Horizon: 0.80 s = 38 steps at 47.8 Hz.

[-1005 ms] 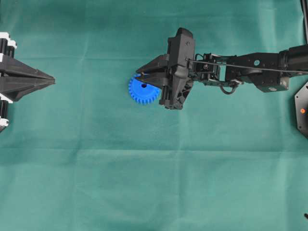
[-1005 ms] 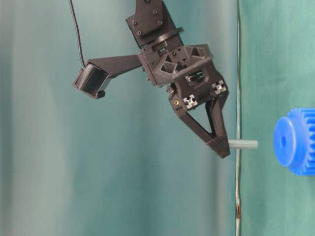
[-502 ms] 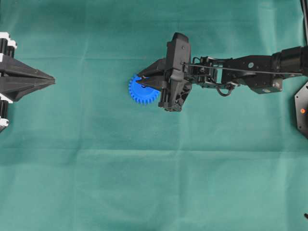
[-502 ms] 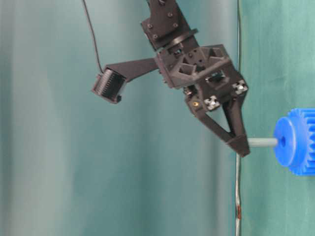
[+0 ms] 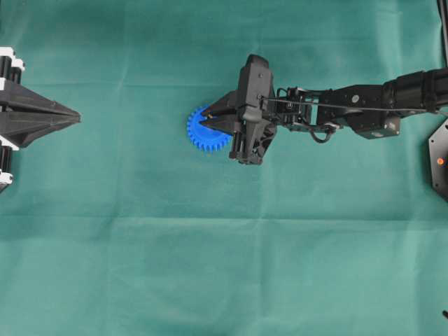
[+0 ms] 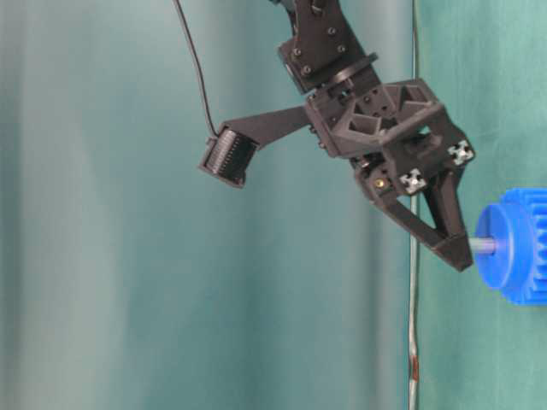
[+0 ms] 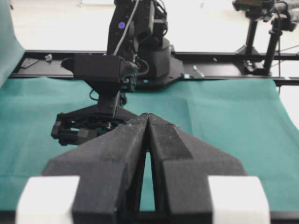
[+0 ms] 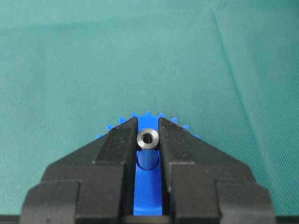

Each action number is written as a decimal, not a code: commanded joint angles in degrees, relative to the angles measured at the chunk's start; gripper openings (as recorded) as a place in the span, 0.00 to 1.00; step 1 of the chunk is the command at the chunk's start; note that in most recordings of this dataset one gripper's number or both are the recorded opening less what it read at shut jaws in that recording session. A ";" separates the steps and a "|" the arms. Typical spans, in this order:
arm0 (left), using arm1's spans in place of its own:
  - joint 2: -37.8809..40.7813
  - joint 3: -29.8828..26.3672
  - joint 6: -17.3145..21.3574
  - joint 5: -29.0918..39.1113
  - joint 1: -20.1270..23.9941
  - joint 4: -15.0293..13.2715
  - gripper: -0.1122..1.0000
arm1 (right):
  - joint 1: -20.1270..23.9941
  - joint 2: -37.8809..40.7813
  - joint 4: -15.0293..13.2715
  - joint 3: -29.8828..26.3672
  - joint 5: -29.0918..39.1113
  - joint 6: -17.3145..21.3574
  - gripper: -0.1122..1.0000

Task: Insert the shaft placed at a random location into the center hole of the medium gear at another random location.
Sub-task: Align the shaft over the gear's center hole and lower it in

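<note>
Even, diffuse light covers the green cloth (image 5: 224, 266) in the overhead view, with only faint shadow beside the right gripper (image 5: 204, 119). The table-level view is soft and hazy, its pale backdrop blurred. In the left wrist view the background is overexposed white. The right wrist view is sharp on the shaft (image 8: 147, 138); the near fingers (image 8: 117, 154) are slightly soft.

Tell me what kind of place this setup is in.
Probably a robotics lab bench. A green cloth covers the table, two black robot arms face each other across it, and the left wrist view shows camera stands on a bare pale floor behind the far arm's base.
</note>
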 commanded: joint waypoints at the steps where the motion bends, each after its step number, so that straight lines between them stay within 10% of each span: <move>1: 0.35 -1.14 -0.09 -0.26 0.09 0.18 0.10 | 0.00 -0.53 0.18 -0.97 -0.88 0.53 0.22; 38: 0.35 -1.05 -0.09 -0.09 0.00 0.09 0.10 | 0.00 1.41 0.09 -0.97 -1.14 0.53 0.22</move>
